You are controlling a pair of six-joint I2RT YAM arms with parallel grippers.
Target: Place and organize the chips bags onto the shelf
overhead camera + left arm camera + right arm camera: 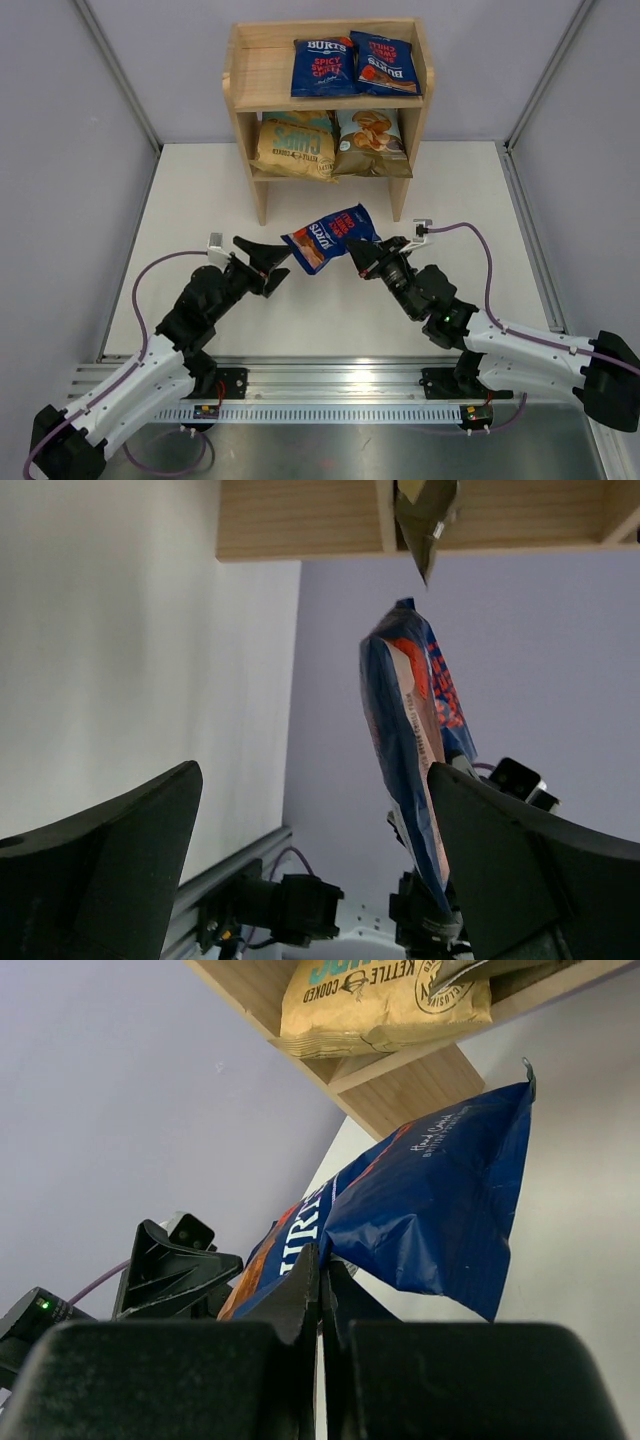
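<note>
Right wrist view: lettering of crinkly dark-blue Burts bag (430,1200) partly cut off behind right gripper (322,1265), pinched tight on its edge, aloft mid-table. Beside it, left gripper (272,262) spread wide, empty. Wooden shelf (330,102) at far edge.

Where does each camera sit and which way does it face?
Top external: above, behind the arms, looking down on the two-tier light wooden shelf; both arms show.
Left wrist: faces the dark-blue crinkly bag edge-on, past the open left gripper.
Right wrist: faces the shelf past the right gripper, shut on that bag.
All share bag and shelf.
</note>
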